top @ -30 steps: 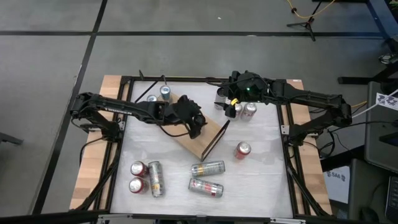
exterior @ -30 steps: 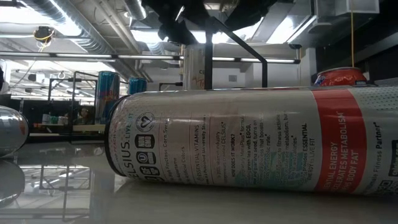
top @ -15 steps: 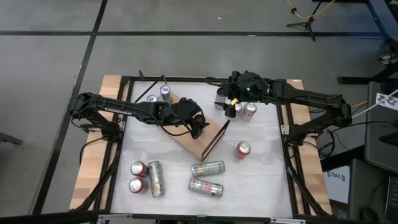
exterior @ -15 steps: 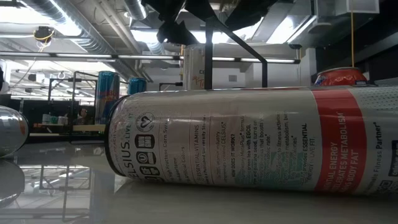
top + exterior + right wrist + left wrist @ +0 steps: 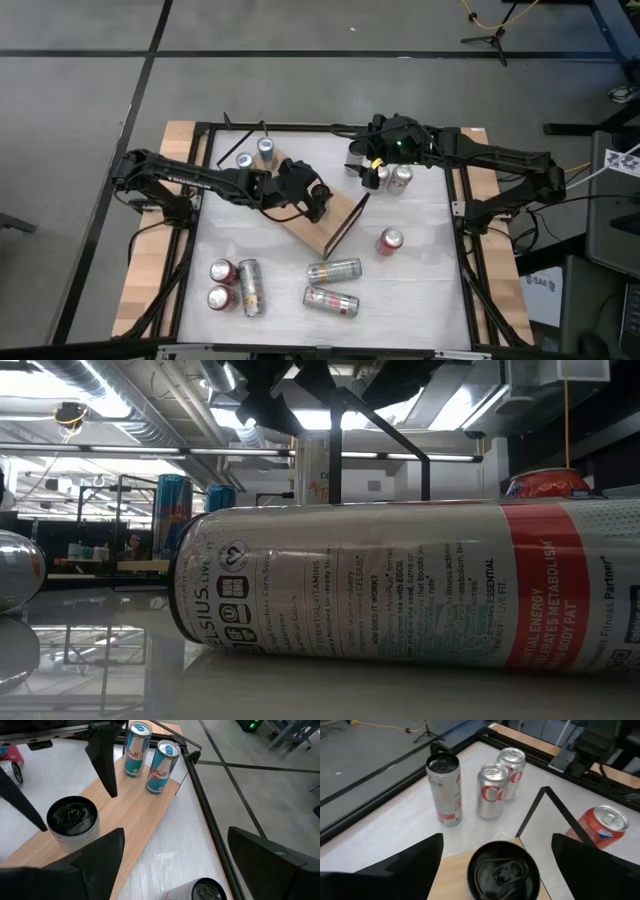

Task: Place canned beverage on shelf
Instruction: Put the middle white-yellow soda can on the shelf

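Left gripper [image 5: 318, 203] spread above black-topped can [image 5: 503, 871] on shelf [image 5: 135, 807] | can's base cut off

White desk [image 5: 420, 290] w/ black frame [image 5: 320, 127] round its edge; light wood boards [image 5: 140, 290] along both sides. Grey floor [image 5: 80, 100] beyond, crossed by dark lines [image 5: 300, 53]. Tripod legs [image 5: 490, 38] at the far edge of the high view, yellow cable [image 5: 500, 15] just beside them. Low view: ceiling ducts [image 5: 130, 400] & bright lights [image 5: 460, 405] overhead, dark racks [image 5: 110, 510] in bg.
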